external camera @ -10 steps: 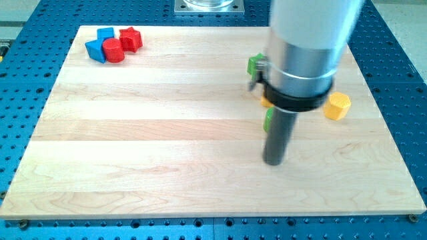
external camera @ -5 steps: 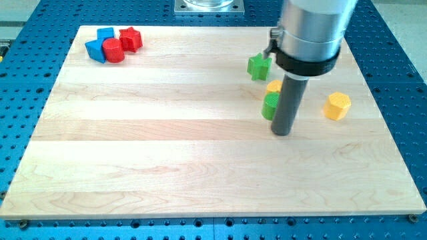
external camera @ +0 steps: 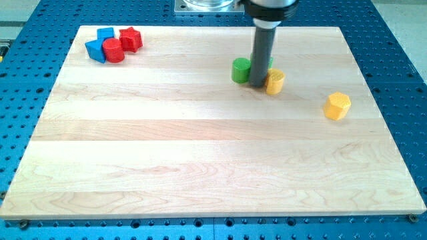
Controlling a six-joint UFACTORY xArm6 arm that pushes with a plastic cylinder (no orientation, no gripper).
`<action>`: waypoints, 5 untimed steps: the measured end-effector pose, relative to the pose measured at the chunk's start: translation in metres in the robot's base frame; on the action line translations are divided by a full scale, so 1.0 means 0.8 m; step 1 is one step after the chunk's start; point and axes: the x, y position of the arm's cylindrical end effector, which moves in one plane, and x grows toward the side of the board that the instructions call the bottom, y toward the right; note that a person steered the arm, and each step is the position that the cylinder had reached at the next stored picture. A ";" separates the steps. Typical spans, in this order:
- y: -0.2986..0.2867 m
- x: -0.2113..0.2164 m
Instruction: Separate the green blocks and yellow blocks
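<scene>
tip wedged between green and yellow

pale wooden table point(external camera: 200, 147) lies on a blue perforated base point(external camera: 20, 80), and its blocks sit in two groups well apart. at the view's top left, a blue block point(external camera: 96, 50) and a second blue block point(external camera: 105, 33) touch a red cylinder point(external camera: 113, 51), with a red star-shaped block point(external camera: 131, 39) just beside them. toward the view's top right, a green cylinder point(external camera: 241, 70) stands just left of the dark rod, and a sliver of another green block point(external camera: 269, 63) shows behind the rod, its shape hidden. my tip point(external camera: 257, 84) rests on the table between the green cylinder and a yellow heart-shaped block, close against both. further right, well apart from that cluster, sits a yellow hexagonal block point(external camera: 337, 106). the arm carries no pincer, only this rod.
</scene>
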 end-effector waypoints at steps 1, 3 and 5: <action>0.046 -0.004; 0.128 0.021; 0.063 0.011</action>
